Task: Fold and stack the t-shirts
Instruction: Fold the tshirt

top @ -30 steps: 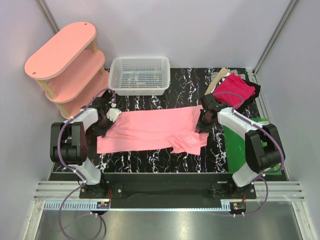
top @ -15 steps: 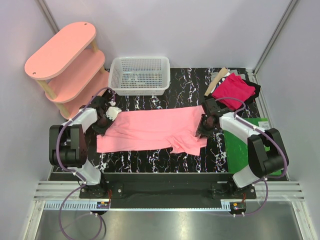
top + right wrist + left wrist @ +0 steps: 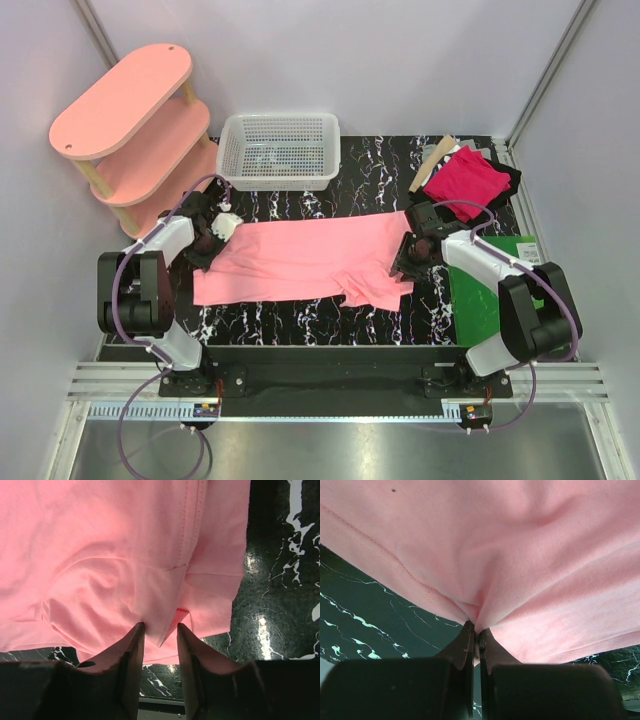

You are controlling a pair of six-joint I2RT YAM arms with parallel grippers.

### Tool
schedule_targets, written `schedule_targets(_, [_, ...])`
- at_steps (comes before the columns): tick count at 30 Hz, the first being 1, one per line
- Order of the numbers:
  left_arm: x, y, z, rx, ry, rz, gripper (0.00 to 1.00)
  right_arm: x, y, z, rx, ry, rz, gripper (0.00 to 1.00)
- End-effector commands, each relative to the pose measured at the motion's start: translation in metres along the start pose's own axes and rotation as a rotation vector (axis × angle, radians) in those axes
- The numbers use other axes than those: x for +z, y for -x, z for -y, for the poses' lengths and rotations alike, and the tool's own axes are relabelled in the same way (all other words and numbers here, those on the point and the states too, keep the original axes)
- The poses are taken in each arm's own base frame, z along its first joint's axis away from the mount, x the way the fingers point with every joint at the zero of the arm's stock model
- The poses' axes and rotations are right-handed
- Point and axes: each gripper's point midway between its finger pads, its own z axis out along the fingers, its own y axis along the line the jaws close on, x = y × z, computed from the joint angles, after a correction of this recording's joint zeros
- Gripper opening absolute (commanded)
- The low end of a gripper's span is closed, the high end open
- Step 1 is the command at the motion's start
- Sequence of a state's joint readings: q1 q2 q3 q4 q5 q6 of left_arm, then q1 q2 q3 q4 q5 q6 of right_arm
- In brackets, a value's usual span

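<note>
left gripper (image 3: 476,631) low, pinching salmon-pink t-shirt (image 3: 300,258) at its left edge | right gripper (image 3: 159,632) low, fingers spread astride right hem | vs earlier: right elbow shifted right

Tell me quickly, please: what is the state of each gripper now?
Left gripper: closed, pinching the pink t-shirt.
Right gripper: open, jaws apart over the same shirt's edge.

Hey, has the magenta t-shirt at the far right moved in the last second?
No. The magenta t-shirt lies where it was, at the far right corner of the table, just as far from the white basket.
</note>
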State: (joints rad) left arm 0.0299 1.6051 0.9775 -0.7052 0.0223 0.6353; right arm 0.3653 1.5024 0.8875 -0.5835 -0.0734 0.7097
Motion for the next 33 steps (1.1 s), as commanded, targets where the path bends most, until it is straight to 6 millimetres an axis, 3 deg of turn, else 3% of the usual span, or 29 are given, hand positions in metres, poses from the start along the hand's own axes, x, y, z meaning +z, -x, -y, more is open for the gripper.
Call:
schedule_targets(1, [-0.008, 0.012, -0.005, 0.008, 0.014, 0.051, 0.00, 0.000, 0.013, -0.017, 0.011, 0.053, 0.026, 0.37])
schedule_targets(6, [-0.007, 0.011, -0.004, 0.010, 0.011, 0.047, 0.00, 0.003, 0.016, -0.023, 0.012, 0.065, 0.020, 0.29])
schedule_targets(14, [-0.013, 0.013, -0.009, 0.017, 0.035, 0.056, 0.00, 0.006, 0.021, -0.026, 0.008, 0.066, 0.036, 0.07])
schedule_targets(17, [-0.022, 0.019, -0.016, 0.028, 0.066, 0.069, 0.00, -0.012, 0.032, -0.034, 0.000, 0.092, 0.081, 0.02])
schedule_targets(20, [-0.046, 0.030, -0.024, 0.034, 0.090, 0.107, 0.00, -0.045, 0.043, -0.047, -0.022, 0.144, 0.138, 0.01])
schedule_targets(23, [-0.084, 0.047, -0.028, 0.040, 0.115, 0.189, 0.00, -0.082, 0.046, -0.052, -0.044, 0.173, 0.183, 0.01])
schedule_targets(26, [-0.110, 0.045, -0.022, 0.053, 0.131, 0.239, 0.00, -0.112, 0.040, -0.048, -0.055, 0.195, 0.218, 0.01])
schedule_targets(27, [-0.115, 0.041, -0.020, 0.056, 0.133, 0.239, 0.00, -0.127, 0.041, -0.047, -0.052, 0.218, 0.251, 0.01])
schedule_targets(30, [-0.121, 0.031, -0.015, 0.069, 0.152, 0.243, 0.00, -0.143, 0.030, -0.040, -0.053, 0.234, 0.259, 0.01])
schedule_targets(33, [-0.113, 0.017, -0.009, 0.066, 0.152, 0.210, 0.00, -0.148, 0.023, -0.034, -0.052, 0.239, 0.261, 0.01])
